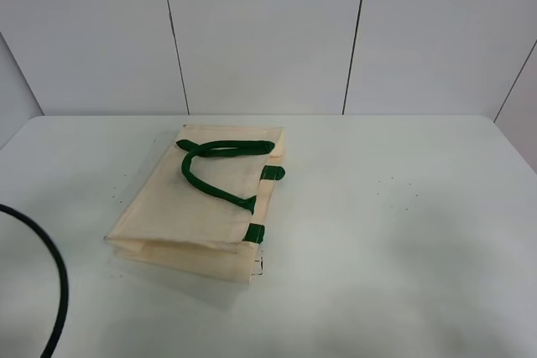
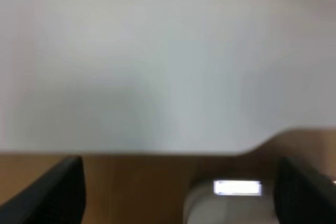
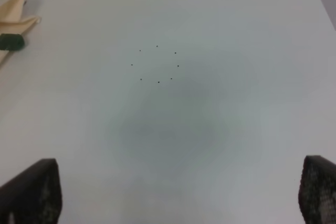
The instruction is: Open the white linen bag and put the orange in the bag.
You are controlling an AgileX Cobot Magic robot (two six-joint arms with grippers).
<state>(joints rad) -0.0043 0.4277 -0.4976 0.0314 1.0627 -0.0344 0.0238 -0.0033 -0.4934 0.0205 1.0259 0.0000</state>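
Note:
The white linen bag (image 1: 197, 207) lies flat on the white table (image 1: 403, 232), left of centre, with its dark green handles (image 1: 220, 165) folded on top and its mouth toward the right. A corner of the bag (image 3: 13, 17) shows in the right wrist view. The orange is out of view in every frame. My left gripper (image 2: 178, 192) is open, its fingers (image 2: 52, 192) wide apart over the table's edge. My right gripper (image 3: 178, 195) is open above bare table, well away from the bag. Neither gripper shows in the exterior high view.
A black cable (image 1: 50, 274) curves over the table's front left corner. Grey wall panels (image 1: 268, 31) stand behind the table. In the left wrist view a brown floor and a white object (image 2: 231, 203) lie beyond the table's edge.

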